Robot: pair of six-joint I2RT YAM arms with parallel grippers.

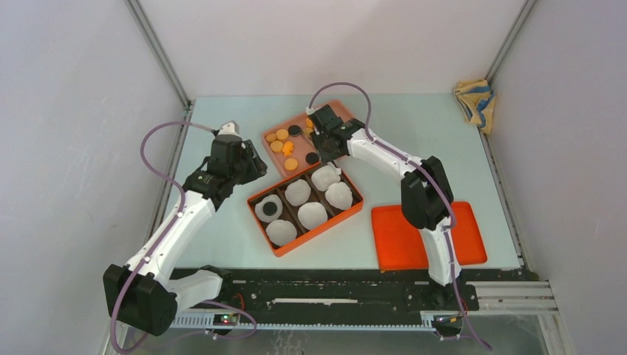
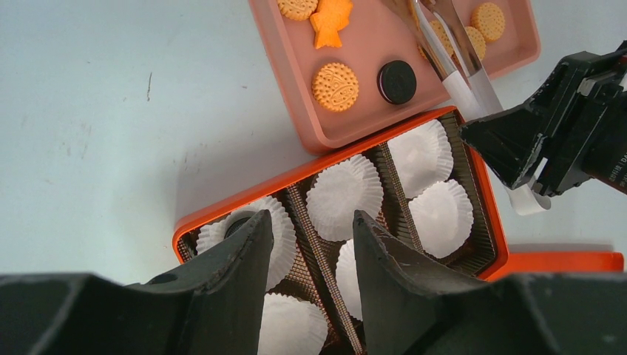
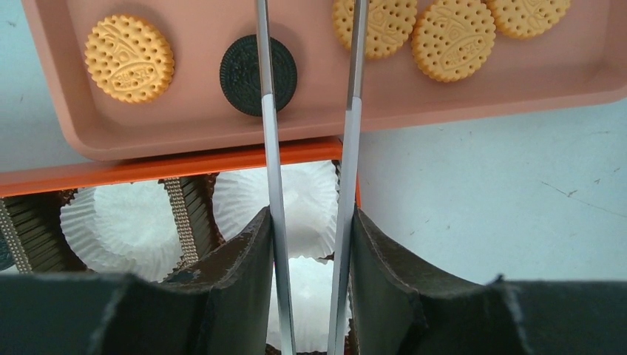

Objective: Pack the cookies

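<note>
- Six paper cups [image 1: 312, 214] sit in the orange box [image 1: 321, 230]. Only one is filled, with a black cookie [image 1: 269, 210], in the cup at the box's left corner.
- Other cookies [image 1: 282, 134] lie loose in the pink tray [image 2: 370, 37], which butts against the box's far side. They're mostly orange rounds, plus one orange star [image 2: 330, 18] and two black ones.
- Right gripper [image 3: 310, 214] hangs over the box's far edge, fingers clamped on metal tongs [image 3: 268, 148].
- Tong blades stand apart and reach out over the tray. One blade crosses a loose black cookie [image 3: 258, 75]. The tips run off my wrist view, so I can't tell if they hold anything.
- Left gripper [image 2: 310, 225] hovers above the box's left end, fingers spread, nothing between them.
- Orange lid [image 1: 467, 240] lies flat just right of the box.
</note>
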